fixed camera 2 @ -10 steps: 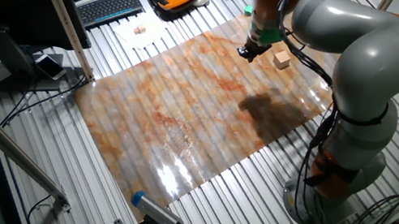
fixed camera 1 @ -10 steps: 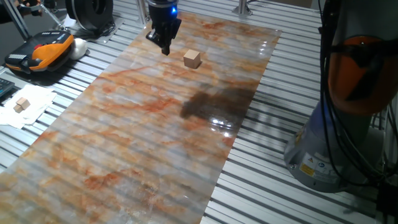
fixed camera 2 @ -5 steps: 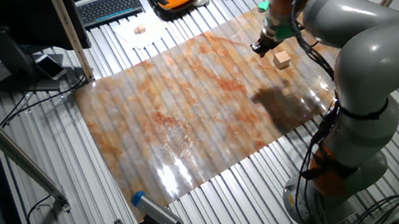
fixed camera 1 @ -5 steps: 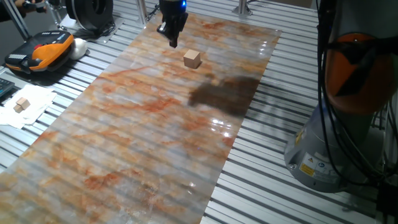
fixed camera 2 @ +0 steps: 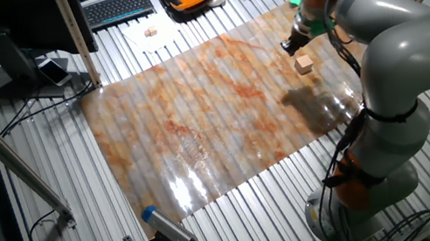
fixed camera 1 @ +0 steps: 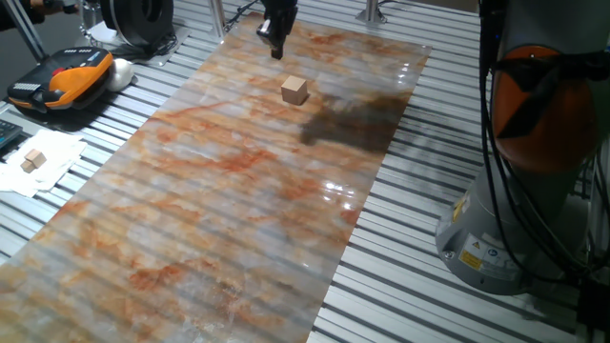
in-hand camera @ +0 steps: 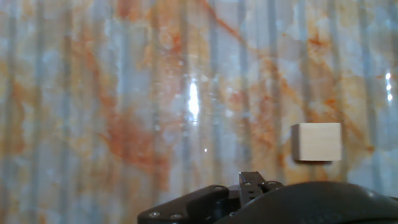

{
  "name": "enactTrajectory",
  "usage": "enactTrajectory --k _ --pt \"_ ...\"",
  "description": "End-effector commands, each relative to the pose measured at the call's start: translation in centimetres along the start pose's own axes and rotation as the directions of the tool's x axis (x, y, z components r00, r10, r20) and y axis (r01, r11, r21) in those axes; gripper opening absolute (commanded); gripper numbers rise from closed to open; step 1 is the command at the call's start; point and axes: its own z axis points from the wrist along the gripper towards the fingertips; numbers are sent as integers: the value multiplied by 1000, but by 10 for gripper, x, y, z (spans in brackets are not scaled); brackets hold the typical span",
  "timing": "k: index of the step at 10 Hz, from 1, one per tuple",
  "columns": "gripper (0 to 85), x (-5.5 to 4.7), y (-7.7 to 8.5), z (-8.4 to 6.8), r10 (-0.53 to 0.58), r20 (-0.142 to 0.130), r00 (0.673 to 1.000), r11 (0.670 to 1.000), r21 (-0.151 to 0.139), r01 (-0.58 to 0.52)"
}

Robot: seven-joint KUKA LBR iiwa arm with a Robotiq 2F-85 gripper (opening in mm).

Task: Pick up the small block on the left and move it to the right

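The small block (fixed camera 1: 294, 90) is a plain light-tan cube resting alone on the marbled mat (fixed camera 1: 219, 191), near its far end. My gripper (fixed camera 1: 277, 51) hangs above the mat just beyond the block, apart from it, with the fingers drawn together to a point and nothing in them. In the other fixed view the small block (fixed camera 2: 304, 64) lies just below the gripper (fixed camera 2: 287, 47). The hand view looks straight down: the small block (in-hand camera: 317, 142) is to the right, and the closed gripper (in-hand camera: 252, 182) shows at the bottom edge.
An orange and black pendant (fixed camera 1: 59, 79) lies on the slatted table left of the mat. White paper (fixed camera 1: 38, 162) at the left edge carries two smaller tan cubes. A keyboard (fixed camera 2: 118, 7) lies beyond the mat. The arm's base (fixed camera 1: 519, 191) stands at the right.
The gripper has moved sideways across the mat's far end, passing behind the block. The arm's shadow shifted with it. The block has not moved.
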Motion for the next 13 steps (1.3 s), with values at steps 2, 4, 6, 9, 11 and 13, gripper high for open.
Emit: enactTrajectory --k 2,4,6,9,11,13 --pt "0 3 -20 8 -20 3 1000 1000 -18 20" --pt "0 4 -36 18 -36 13 999 999 -35 36" --pt "0 3 -42 16 -37 8 999 999 -36 38" --pt "0 -1 -50 18 -46 1 999 998 -35 46" --pt "0 -7 -58 21 -57 0 998 998 -38 57" --pt "0 -10 -62 22 -61 0 998 997 -39 61"
